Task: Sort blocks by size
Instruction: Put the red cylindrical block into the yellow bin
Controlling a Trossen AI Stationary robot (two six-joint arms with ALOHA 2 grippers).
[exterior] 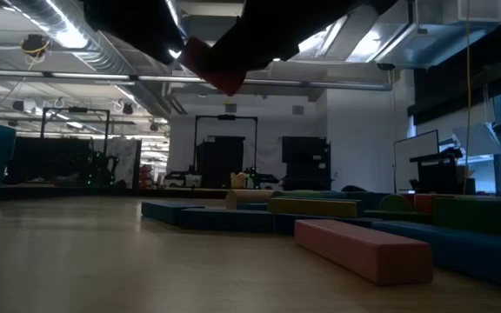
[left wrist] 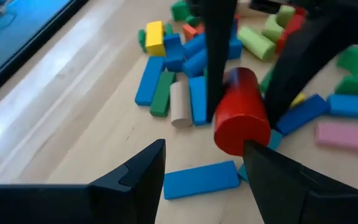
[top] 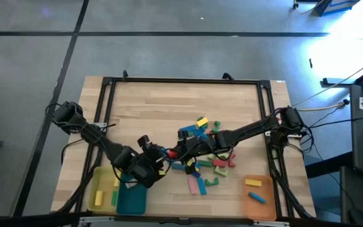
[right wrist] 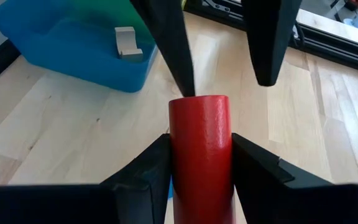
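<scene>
The right end effector (right wrist: 201, 171) has its two fingers pressed to the sides of a red cylinder (right wrist: 201, 152), holding it off the desk (top: 169, 107) near the middle. Facing it, the left end effector (left wrist: 204, 180) hangs with its fingers spread wide on either side of the cylinder's end, not touching it. The other blocks (top: 203, 157) lie scattered on the desk below and behind. A pale block sits in the teal tray (right wrist: 73, 43).

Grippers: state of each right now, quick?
Left gripper: jaws open, holding nothing, facing the red cylinder.
Right gripper: jaws shut on the red cylinder, lifted off the table.
</scene>
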